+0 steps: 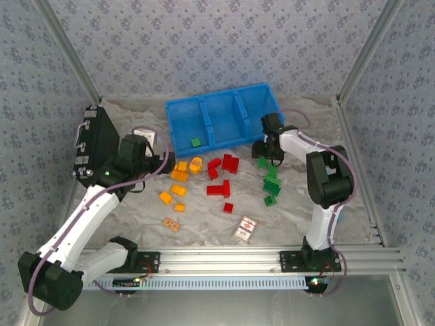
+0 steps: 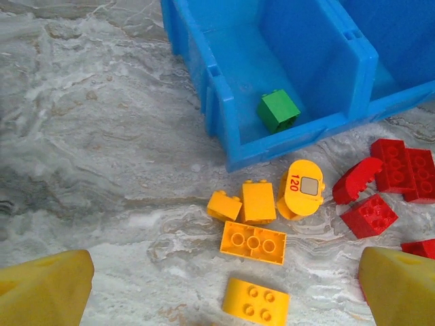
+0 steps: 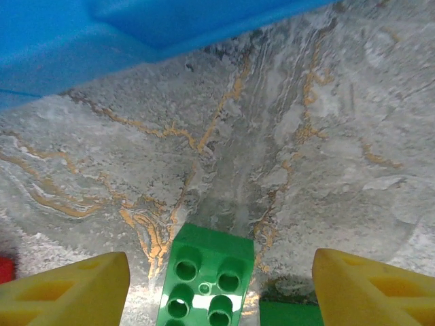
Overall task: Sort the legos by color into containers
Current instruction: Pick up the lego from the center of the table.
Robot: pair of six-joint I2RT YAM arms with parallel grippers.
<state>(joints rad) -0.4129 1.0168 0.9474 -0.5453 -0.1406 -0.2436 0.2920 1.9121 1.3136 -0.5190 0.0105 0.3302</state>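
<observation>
**Sorting scene, overhead and wrist views.** The small plastic legos [image 1: 221, 178] lay on the grey marbled tabletop [image 1: 136, 204], just in front of the bright blue rectangular plastic bin [image 1: 204, 103]. They were loosely grouped by colour: orange bricks [image 1: 179, 175] to the left, red bricks [image 1: 222, 170] in the middle, green bricks [image 1: 271, 182] to the right. A single green cube brick [image 2: 278, 110] sat inside the bin's leftmost compartment, close to its near wall.

The right pincer [image 3: 221, 268] hung low over the green group. Its yellow fingers [image 3: 68, 288] were released and parted to either side of a studded green brick [image 3: 207, 275], with a gap on both sides, so nothing was grasped. This straddling pose suited a pick of that brick, probably for the compartment that held green.

The left pincer [image 2: 225, 272] hovered above the orange bricks, released at full spread and holding nothing. By appearance, each arm was placed to serve the pile on its own side.

A rounded orange piece printed "120" [image 2: 302, 193] lay just beside the bin's outer wall. A flat red-and-white printed card [image 1: 245, 229] and a small tan patterned tile [image 1: 171, 224] lay nearer the arm bases, apart from the bricks.
</observation>
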